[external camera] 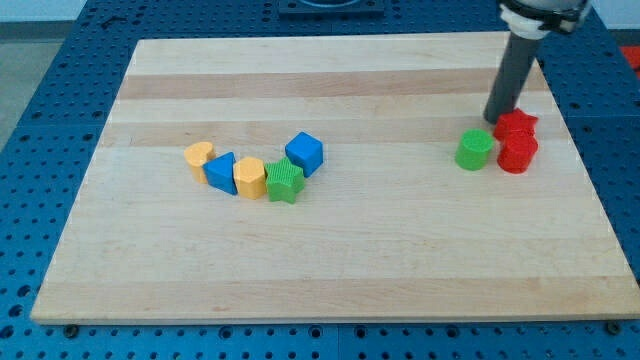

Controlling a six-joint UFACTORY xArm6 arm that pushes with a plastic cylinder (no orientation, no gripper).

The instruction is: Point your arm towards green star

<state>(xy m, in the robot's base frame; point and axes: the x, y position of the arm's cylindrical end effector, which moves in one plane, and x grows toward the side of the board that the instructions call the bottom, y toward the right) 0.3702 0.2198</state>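
Green star [285,183] sits left of board centre, at the lower end of a curved row: touching a yellow block [250,177] on its left, blue cube [304,153] just above-right. Further left: blue triangular block [221,171], yellow heart, probably [200,154]. My tip [495,121] is well apart, at the view's right, beside red star [516,126], green cylinder [474,150] and red cylinder [517,154]. No pincer fitted.

Green star [285,183], blue cube [304,152] — pale, perhaps striped wooden board [330,250].
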